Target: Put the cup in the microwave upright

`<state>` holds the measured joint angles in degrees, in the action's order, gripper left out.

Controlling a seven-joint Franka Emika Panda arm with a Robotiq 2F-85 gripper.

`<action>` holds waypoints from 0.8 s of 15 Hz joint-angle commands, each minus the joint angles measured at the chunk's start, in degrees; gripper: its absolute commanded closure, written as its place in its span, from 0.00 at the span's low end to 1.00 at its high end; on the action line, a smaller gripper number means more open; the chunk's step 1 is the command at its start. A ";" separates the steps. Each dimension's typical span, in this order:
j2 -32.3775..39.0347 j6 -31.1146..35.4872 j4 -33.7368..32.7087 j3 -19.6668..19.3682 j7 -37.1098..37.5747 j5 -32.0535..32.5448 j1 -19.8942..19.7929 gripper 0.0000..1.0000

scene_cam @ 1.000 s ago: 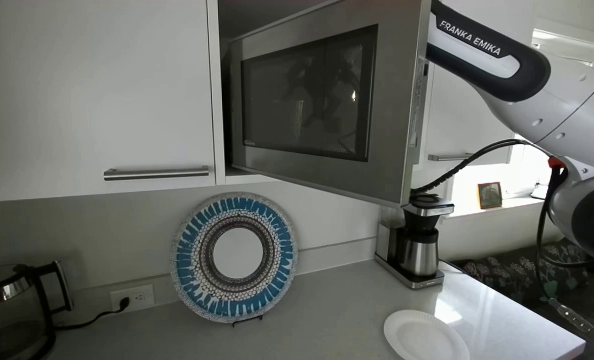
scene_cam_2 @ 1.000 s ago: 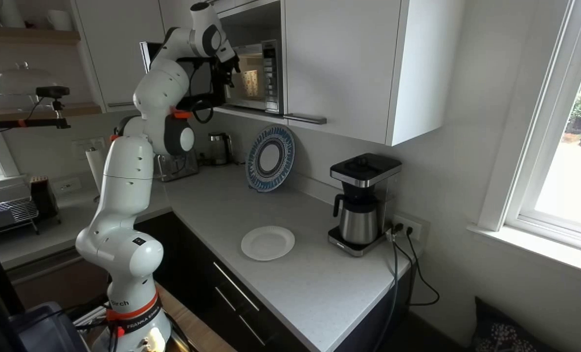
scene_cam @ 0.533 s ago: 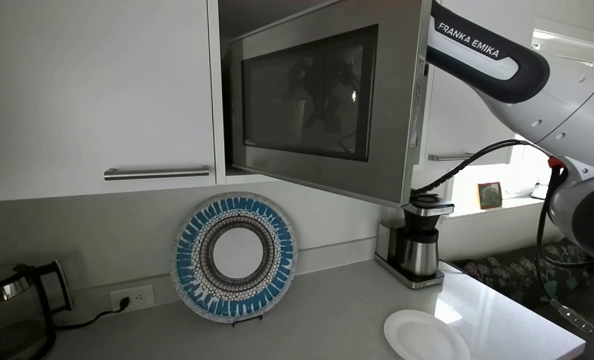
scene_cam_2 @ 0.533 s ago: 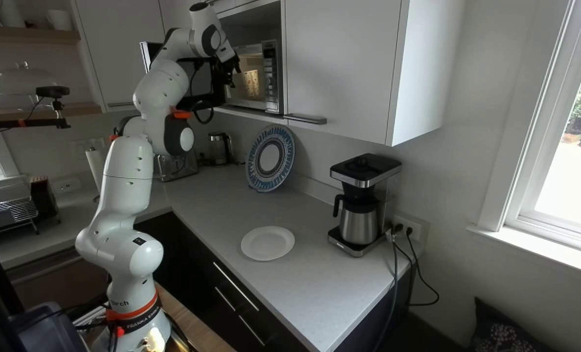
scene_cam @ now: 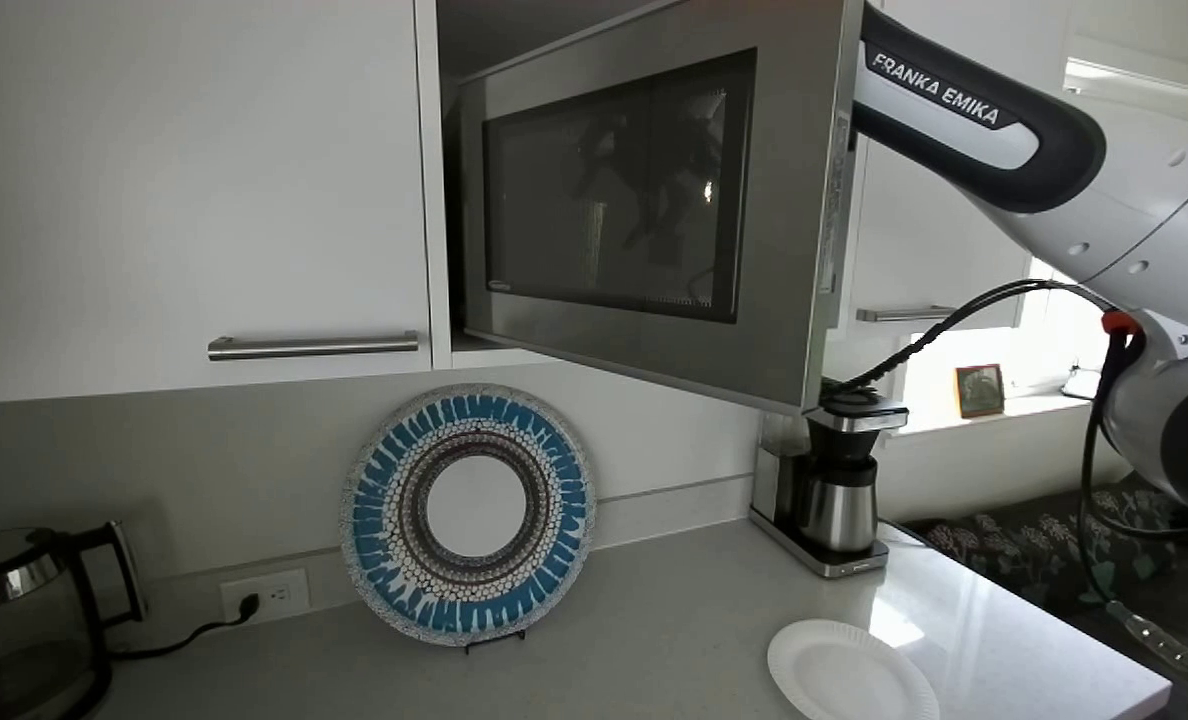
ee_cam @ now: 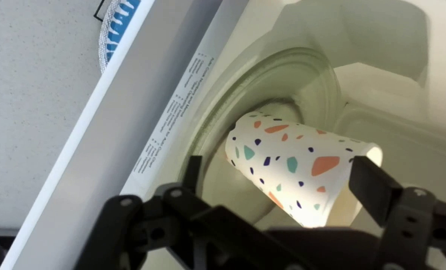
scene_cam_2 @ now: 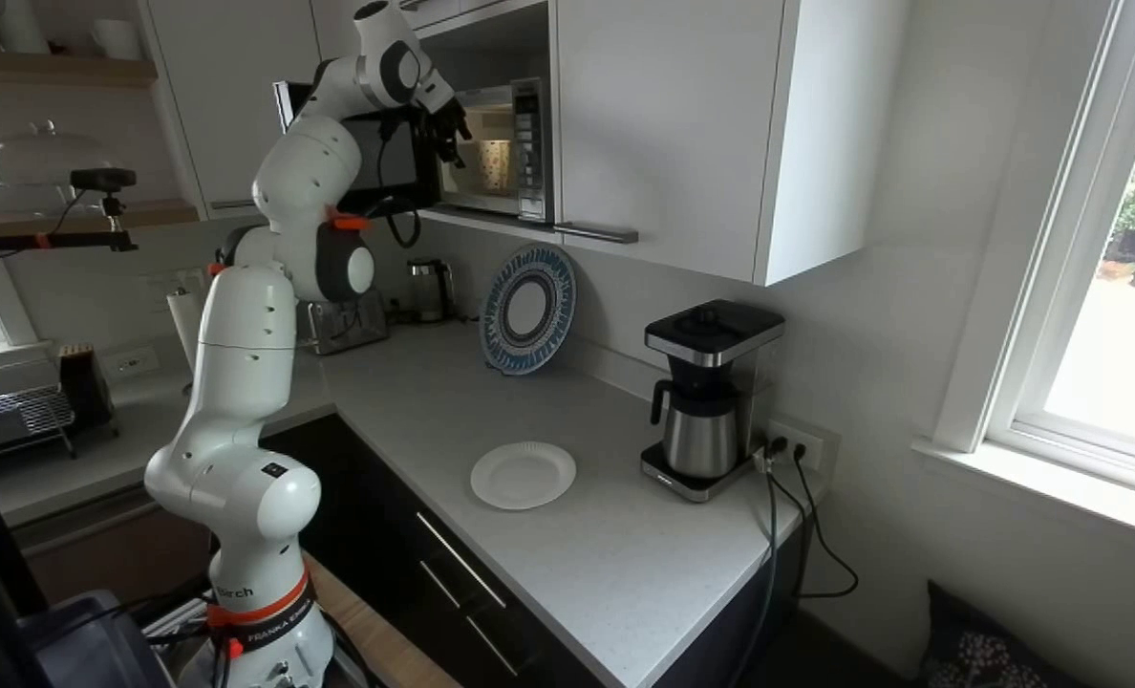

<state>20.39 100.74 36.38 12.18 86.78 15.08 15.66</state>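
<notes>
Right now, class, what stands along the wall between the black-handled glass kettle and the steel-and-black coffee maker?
A round blue and white patterned plate, as both exterior views show.

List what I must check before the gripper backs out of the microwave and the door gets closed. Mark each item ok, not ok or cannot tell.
1. Cup inside the microwave: ok.
2. Cup upright: ok; in an exterior view its sides stand vertical.
3. Gripper open: ok; its jaws stand wide apart.
4. Cup rim free of the nearby finger: cannot tell; the two overlap in the wrist view.
5. Microwave door open for backing out: ok; it is swung out from the cabinet.
6. Gripper clear of the door's swing: not ok; it is at the microwave's opening.
</notes>
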 commanded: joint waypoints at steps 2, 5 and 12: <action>-1.93 -1.95 0.71 -1.17 -4.25 6.49 1.89 0.00; -3.69 -5.12 0.97 -1.41 -7.08 10.57 2.67 0.00; -8.39 -15.63 1.48 -0.94 -11.11 14.47 2.88 0.00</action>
<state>14.38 90.46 36.35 11.60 77.21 27.79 17.78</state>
